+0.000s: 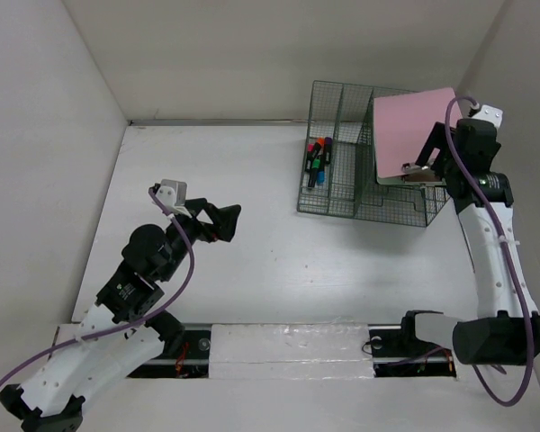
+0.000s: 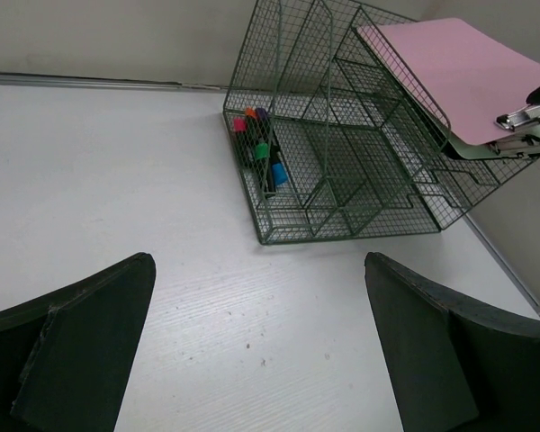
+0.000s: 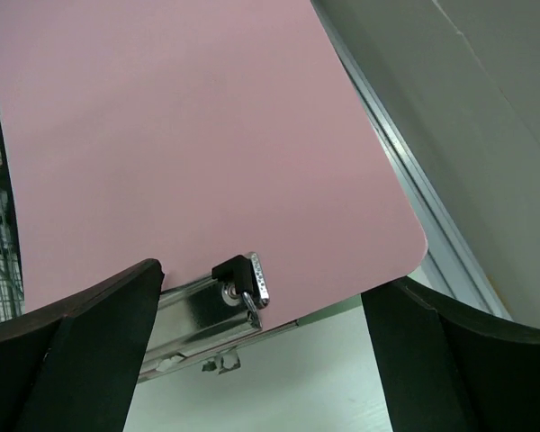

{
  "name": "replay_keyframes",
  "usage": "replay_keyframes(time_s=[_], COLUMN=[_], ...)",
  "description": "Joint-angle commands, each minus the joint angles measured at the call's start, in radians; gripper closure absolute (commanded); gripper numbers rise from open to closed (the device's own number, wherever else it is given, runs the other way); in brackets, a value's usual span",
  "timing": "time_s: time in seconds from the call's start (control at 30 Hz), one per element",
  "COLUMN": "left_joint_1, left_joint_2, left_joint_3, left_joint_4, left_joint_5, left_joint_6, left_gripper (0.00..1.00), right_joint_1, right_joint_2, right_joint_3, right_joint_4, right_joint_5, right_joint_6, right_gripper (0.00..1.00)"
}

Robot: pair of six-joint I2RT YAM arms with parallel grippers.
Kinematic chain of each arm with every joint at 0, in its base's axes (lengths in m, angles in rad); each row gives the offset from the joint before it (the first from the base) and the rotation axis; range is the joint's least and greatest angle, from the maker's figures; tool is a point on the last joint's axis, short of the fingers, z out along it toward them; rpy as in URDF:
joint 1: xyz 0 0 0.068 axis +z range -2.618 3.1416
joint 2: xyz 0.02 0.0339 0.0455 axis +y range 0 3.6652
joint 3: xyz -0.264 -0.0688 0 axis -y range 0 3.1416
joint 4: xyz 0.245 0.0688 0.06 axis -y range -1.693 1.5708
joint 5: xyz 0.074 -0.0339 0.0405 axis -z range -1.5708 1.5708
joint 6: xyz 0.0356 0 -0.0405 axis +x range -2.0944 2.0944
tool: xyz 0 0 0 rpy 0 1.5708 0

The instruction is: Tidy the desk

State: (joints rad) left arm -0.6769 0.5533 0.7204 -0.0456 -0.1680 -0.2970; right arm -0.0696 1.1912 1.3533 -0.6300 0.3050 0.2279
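The white desk (image 1: pixel 252 270) holds a green wire-mesh organizer (image 1: pixel 342 193) at the back right. A pink clipboard (image 1: pixel 414 126) lies tilted on top of the rack's right part, its metal clip (image 3: pixel 225 301) toward the near end. My right gripper (image 1: pixel 425 169) is open at that clip end; in the right wrist view (image 3: pixel 263 288) its fingers stand wide apart on either side of the clip, not touching it. My left gripper (image 1: pixel 227 221) is open and empty above bare desk (image 2: pixel 117 162) left of the rack (image 2: pixel 342 180).
Several coloured markers (image 1: pixel 317 160) lie in the rack's left compartment, also seen in the left wrist view (image 2: pixel 261 148). Upright white walls stand at the left (image 1: pixel 45 135), back (image 1: pixel 279 54) and right. A taped strip (image 1: pixel 288 346) runs along the near edge between the arm bases.
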Motion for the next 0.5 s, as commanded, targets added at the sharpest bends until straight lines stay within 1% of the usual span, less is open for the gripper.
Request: replay_keyframes(time_s=[0.0, 0.07, 0.2, 0.3, 0.33, 0.4, 0.47], left_joint_1=[0.002, 0.002, 0.002, 0.002, 0.002, 0.002, 0.002], left_joint_2=[0.007, 0.005, 0.008, 0.022, 0.028, 0.033, 0.034], left_joint_3=[0.045, 0.048, 0.045, 0.051, 0.054, 0.056, 0.057], left_joint_4=[0.032, 0.032, 0.033, 0.026, 0.021, 0.02, 0.013], left_joint_5=[0.015, 0.019, 0.016, 0.019, 0.01, 0.005, 0.002], left_joint_6=[0.009, 0.007, 0.009, 0.009, 0.009, 0.009, 0.009], left_gripper=[0.01, 0.01, 0.01, 0.01, 0.01, 0.01, 0.01], right_joint_1=[0.063, 0.085, 0.094, 0.108, 0.129, 0.129, 0.139], right_joint_2=[0.011, 0.011, 0.011, 0.048, 0.083, 0.087, 0.068], right_joint_3=[0.093, 0.113, 0.128, 0.165, 0.193, 0.196, 0.195], right_joint_4=[-0.097, -0.111, -0.125, -0.149, -0.175, -0.177, -0.131], right_joint_5=[0.181, 0.258, 0.338, 0.387, 0.435, 0.439, 0.418], right_joint_6=[-0.056, -0.055, -0.055, -0.056, -0.056, -0.045, -0.042], right_gripper=[0.05, 0.03, 0.0, 0.0, 0.0, 0.0, 0.0])
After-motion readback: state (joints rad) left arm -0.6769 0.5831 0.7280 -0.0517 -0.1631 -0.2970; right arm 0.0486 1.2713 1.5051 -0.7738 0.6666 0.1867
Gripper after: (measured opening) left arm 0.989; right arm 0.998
